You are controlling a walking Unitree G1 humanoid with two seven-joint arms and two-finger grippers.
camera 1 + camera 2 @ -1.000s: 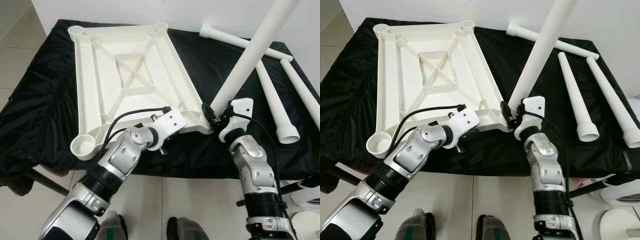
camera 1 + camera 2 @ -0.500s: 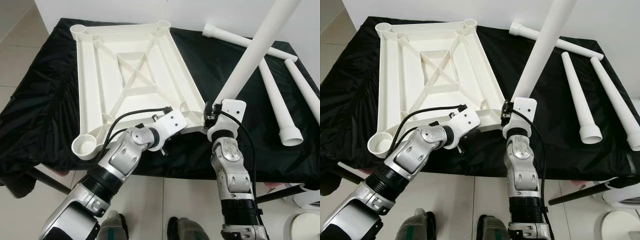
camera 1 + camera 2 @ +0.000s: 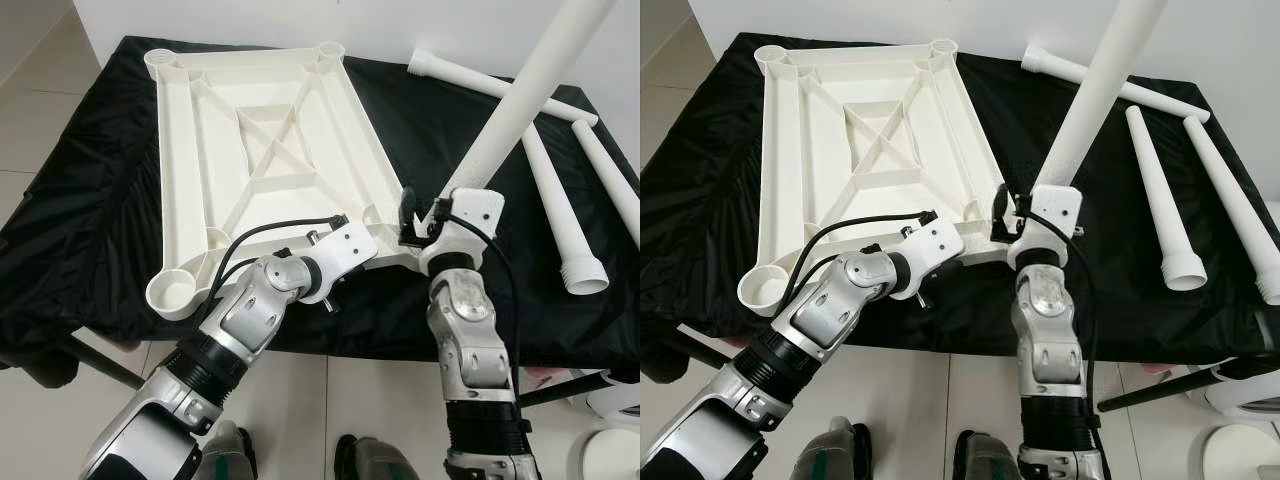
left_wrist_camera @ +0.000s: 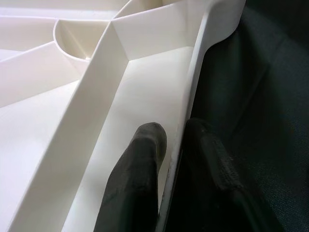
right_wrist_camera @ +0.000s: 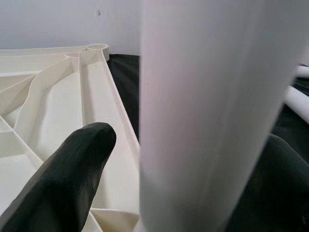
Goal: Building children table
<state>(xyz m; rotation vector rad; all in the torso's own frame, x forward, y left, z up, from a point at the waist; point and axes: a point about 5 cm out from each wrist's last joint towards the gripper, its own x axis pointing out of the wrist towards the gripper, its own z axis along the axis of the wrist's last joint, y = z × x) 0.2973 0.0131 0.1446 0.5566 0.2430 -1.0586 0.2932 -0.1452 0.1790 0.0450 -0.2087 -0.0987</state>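
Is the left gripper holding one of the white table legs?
No, the left gripper is pinched on the side wall of the white tabletop, one finger on each side.

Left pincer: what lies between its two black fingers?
The near rim of the white tabletop: in the left wrist view, one finger sits inside the rim, the other on the black cloth side.

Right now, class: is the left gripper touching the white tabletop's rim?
Touching. The left wrist view shows the left gripper with one black finger inside and one outside the tabletop rim, both pressed against the thin white wall.
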